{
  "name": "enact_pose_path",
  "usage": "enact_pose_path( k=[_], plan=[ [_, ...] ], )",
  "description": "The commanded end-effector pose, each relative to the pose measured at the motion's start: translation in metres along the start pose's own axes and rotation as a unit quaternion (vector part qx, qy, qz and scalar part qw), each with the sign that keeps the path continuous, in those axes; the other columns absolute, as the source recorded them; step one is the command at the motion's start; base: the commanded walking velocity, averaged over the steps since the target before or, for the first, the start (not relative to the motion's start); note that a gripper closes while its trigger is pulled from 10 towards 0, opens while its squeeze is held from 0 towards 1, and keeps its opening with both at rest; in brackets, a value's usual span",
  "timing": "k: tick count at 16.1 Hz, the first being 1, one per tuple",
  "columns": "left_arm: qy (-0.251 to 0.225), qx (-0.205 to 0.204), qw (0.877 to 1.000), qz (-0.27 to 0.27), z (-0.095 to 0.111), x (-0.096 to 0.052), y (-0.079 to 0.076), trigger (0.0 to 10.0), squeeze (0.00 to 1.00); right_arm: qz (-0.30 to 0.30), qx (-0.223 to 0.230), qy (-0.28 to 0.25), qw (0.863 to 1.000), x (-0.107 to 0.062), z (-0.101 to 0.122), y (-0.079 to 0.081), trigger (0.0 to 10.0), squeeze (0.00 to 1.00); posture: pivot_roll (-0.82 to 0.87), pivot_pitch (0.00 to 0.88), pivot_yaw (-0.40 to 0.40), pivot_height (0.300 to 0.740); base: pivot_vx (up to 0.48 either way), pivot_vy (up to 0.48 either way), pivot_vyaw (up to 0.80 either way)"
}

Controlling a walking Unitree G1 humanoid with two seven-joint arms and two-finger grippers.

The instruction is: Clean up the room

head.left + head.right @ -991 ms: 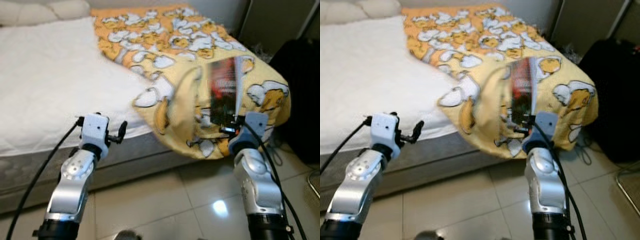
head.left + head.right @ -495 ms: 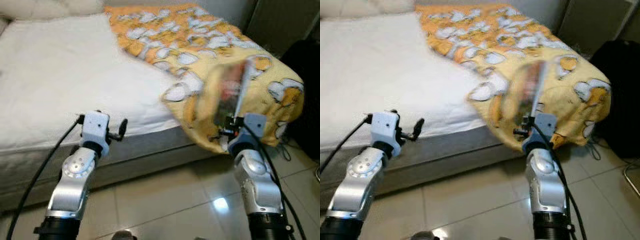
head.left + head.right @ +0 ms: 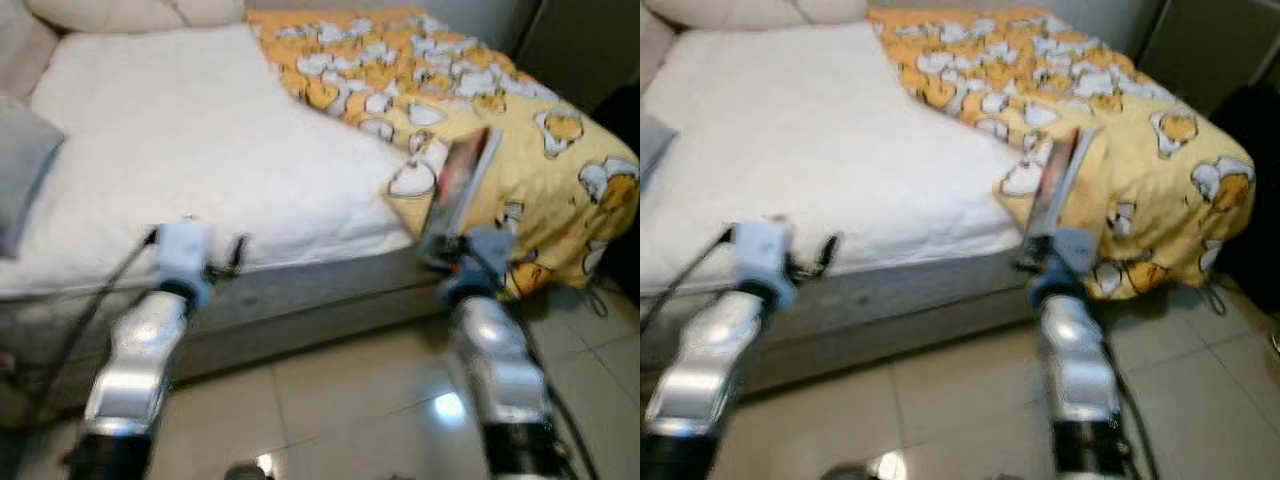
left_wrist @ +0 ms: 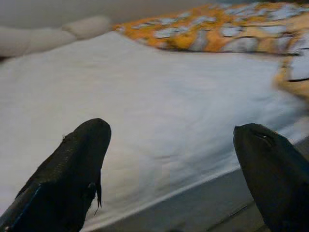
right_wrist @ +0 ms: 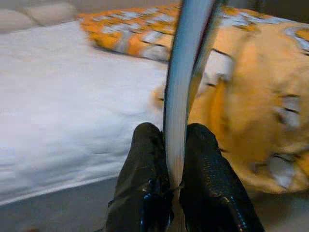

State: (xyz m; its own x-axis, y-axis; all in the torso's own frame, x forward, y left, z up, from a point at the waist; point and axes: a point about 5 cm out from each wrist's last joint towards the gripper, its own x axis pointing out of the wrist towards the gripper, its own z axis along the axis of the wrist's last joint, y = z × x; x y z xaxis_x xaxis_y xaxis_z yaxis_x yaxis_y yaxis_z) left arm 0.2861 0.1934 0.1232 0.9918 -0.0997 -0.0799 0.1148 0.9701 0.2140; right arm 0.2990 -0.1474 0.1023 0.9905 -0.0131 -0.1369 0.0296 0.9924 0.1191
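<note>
My right gripper [image 5: 175, 141] is shut on a thin book [image 5: 187, 67], pinching its lower edge so that it stands upright. In the eye views the book [image 3: 462, 186] shows a red and dark cover and sits above the right gripper [image 3: 443, 250], in front of the bed's corner. My left gripper [image 4: 174, 145] is open with nothing between its fingers, and it points at the white mattress [image 4: 145, 96]. In the left eye view the left gripper [image 3: 232, 256] hovers in front of the bed's side. The picture is blurred.
A low bed with a white mattress [image 3: 200, 130] fills the far side. A yellow patterned blanket [image 3: 545, 130] hangs over its right corner. A grey pillow [image 3: 20, 170] lies at the left and cream pillows [image 3: 130, 10] at the head. Tiled floor [image 3: 330, 400] lies below.
The camera has swung left, so the bed and blanket sit further right in the picture and a grey pillow has come into view. The right gripper still holds the book.
</note>
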Motion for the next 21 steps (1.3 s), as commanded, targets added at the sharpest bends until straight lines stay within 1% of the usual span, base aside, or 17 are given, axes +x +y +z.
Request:
enact_pose_path(
  k=[1, 5, 8, 10, 14, 16, 21],
  plan=[
    [-0.011, -0.001, 1.000, -0.013, 0.005, 0.003, -0.010, 10.0, 0.24, -0.004, -0.005, -0.032, 0.999, 0.001, 0.014, -0.007, 10.0, 0.00, 0.09, 0.000, -0.042, 0.740, 0.000, 0.401, 0.00],
    [-0.014, -0.006, 1.000, -0.014, 0.005, 0.002, -0.016, 10.0, 0.24, -0.004, -0.006, -0.029, 1.000, 0.002, 0.012, -0.009, 10.0, 0.00, 0.10, 0.000, -0.059, 0.740, 0.000, 0.400, 0.00],
    [-0.011, -0.008, 1.000, 0.001, 0.003, 0.000, -0.015, 10.0, 0.23, 0.001, -0.006, -0.025, 1.000, 0.004, 0.011, -0.006, 10.0, 0.00, 0.10, 0.000, -0.067, 0.740, 0.000, 0.000, 0.00],
    [-0.015, -0.008, 1.000, 0.008, 0.005, 0.002, -0.013, 10.0, 0.23, 0.004, -0.007, -0.026, 1.000, 0.006, 0.011, -0.005, 10.0, 0.00, 0.11, 0.000, -0.068, 0.740, 0.000, 0.000, 0.00],
    [-0.023, -0.020, 0.999, 0.021, 0.009, 0.005, -0.008, 10.0, 0.24, 0.009, 0.000, -0.030, 1.000, 0.008, 0.011, -0.002, 10.0, 0.00, 0.11, 0.000, -0.060, 0.740, 0.000, 0.000, 0.00],
    [-0.023, -0.020, 0.999, 0.026, 0.009, 0.007, -0.007, 10.0, 0.24, 0.019, -0.013, -0.031, 0.999, 0.009, 0.012, 0.002, 10.0, 0.00, 0.12, 0.000, -0.058, 0.740, 0.270, 0.000, 0.00],
    [-0.015, -0.016, 0.999, 0.030, 0.007, 0.008, -0.008, 10.0, 0.25, 0.015, -0.020, -0.026, 0.999, 0.013, 0.010, 0.002, 10.0, 0.00, 0.12, 0.000, -0.063, 0.740, 0.303, 0.000, 0.80]
  ],
)
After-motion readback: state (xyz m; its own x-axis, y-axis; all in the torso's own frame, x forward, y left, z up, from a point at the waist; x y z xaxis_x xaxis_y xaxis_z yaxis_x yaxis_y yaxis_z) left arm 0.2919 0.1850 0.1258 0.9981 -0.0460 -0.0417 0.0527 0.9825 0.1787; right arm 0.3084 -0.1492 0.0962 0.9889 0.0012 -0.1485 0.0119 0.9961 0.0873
